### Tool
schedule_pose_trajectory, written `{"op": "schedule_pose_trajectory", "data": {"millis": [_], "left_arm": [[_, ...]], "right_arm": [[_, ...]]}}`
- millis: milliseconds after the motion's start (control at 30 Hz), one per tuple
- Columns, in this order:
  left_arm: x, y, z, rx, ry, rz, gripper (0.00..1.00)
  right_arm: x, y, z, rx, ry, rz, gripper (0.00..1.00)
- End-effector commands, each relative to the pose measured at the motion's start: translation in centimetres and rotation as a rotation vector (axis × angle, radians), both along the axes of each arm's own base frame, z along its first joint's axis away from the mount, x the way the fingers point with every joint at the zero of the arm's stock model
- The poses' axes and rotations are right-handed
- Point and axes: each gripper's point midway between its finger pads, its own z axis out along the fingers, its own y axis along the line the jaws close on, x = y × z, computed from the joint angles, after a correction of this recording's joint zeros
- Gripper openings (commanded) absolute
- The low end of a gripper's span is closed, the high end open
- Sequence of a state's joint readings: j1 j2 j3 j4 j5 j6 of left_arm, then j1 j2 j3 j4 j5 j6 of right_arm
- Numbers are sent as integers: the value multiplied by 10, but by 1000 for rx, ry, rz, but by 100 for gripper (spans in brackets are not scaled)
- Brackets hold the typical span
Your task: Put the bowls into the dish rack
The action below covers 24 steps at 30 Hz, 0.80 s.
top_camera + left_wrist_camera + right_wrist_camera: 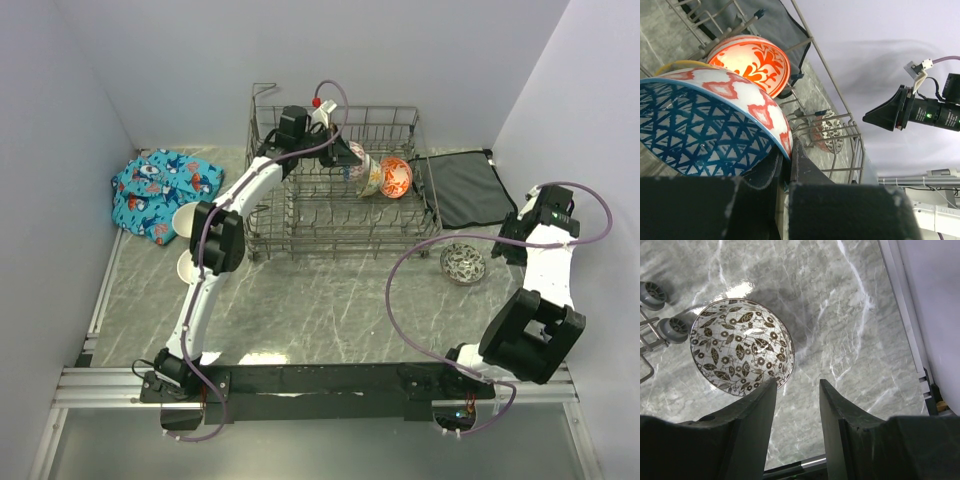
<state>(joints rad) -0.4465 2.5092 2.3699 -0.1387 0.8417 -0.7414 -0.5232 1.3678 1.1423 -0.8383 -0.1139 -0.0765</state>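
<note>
Blue patterned bowl (700, 125) pinched at rim by left gripper (787, 150), held inside dish rack (345, 245) beside orange-red bowl (752, 62). Right gripper (797, 390) spread, empty, positioned to the right of speckled bowl (740, 352) on table (840, 315).

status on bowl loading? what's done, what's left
Done: the orange-red bowl and a yellow-rimmed bowl stand in the dish rack.
In hand: the left gripper pinches the blue patterned bowl by its rim inside the rack, not yet released.
Left: the black-and-white leaf-patterned bowl on the table to the left of the open right gripper, a cream bowl and a second cream bowl beside the left arm.
</note>
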Motion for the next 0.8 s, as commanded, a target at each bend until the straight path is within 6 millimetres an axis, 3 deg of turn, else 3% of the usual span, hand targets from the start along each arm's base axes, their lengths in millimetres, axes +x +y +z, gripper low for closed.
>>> {"op": "schedule_pose_trajectory", "data": {"millis": [0,200,433,767], "left_arm": [[1,-7,33,-56,-147,-30,1],[4,-8,10,-34,-120,-29,1],[7,-6,-3,-8,-101,-10,1],[23,3,-32,72,-85,65,1]], "right_arm": [[4,-10,0,-23,3,-6,47],[7,-13,-1,-26,8,-9,47],[7,-14,-3,-26,13,-10,46],[9,-15,-6,-25,21,-12,46]]}}
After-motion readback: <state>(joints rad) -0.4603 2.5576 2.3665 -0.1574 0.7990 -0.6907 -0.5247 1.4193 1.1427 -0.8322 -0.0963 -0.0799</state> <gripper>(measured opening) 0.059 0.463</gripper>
